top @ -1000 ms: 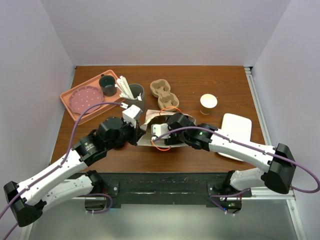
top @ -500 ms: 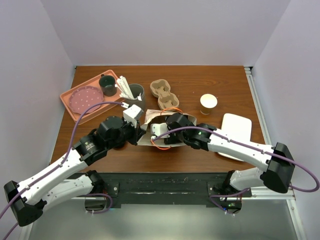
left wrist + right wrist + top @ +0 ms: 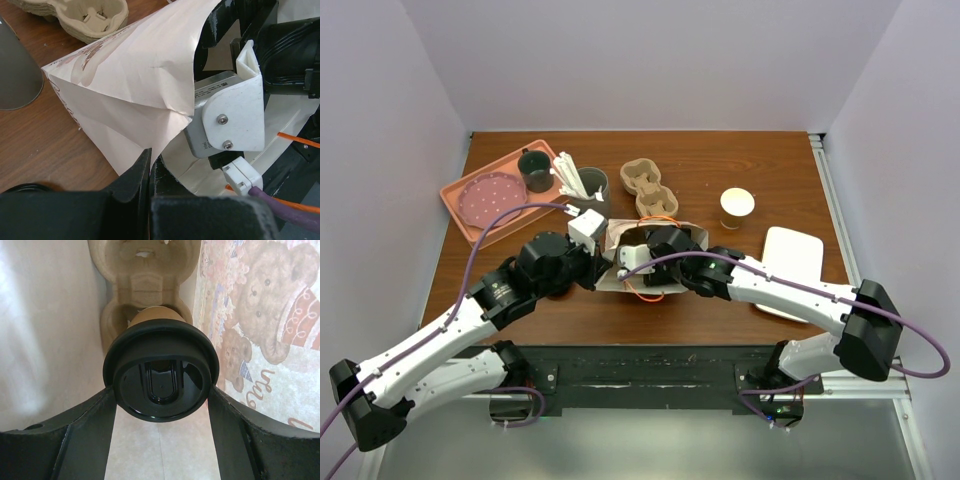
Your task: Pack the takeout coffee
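Note:
The takeout coffee [image 3: 161, 375], a tan cup under a black lid, stands in a hole of a cardboard cup carrier [image 3: 145, 285] inside a paper bag [image 3: 620, 237]. My right gripper [image 3: 160, 390] is inside the bag, its two fingers pressed against the sides of the lid. The left gripper [image 3: 150, 157] is shut on the bag's left edge [image 3: 135, 75] and holds the mouth up. In the top view the left gripper [image 3: 603, 272] sits at the bag's left. The right arm's wrist [image 3: 665, 255] covers the bag's opening, so the cup is hidden there.
A second cardboard carrier [image 3: 647, 187] lies behind the bag. A lidless tan cup [image 3: 737, 205] stands to the right and a white dish [image 3: 790, 258] at the right front. At back left, a pink tray [image 3: 448, 196] bears a dark mug [image 3: 534, 170]; beside it stands a grey tumbler [image 3: 585, 183].
The right wrist has slid a little left and deeper into the bag. The left arm still holds the bag's edge in the same place.

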`<move>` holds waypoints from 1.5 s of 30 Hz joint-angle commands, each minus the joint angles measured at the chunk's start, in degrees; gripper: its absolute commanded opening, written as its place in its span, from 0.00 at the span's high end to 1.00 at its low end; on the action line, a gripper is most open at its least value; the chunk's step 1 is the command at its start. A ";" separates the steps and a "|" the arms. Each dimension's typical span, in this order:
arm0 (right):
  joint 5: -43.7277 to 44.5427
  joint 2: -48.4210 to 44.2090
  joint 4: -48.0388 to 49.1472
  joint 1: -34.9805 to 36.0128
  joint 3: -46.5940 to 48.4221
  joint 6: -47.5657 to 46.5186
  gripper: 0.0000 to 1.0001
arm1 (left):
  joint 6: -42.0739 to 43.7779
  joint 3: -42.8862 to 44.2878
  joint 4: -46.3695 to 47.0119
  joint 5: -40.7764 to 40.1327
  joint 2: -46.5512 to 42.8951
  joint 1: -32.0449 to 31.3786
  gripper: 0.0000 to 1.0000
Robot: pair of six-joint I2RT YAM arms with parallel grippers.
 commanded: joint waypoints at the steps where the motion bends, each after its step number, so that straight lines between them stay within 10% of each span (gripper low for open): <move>1: 1.45 -0.56 0.52 -0.76 -0.23 0.27 1.00 | 1.31 3.02 0.84 1.14 0.18 -0.24 1.00; 45: 0.74 -1.97 4.29 -1.12 -2.87 0.79 1.00 | 0.69 4.34 1.36 1.14 2.46 -0.33 1.00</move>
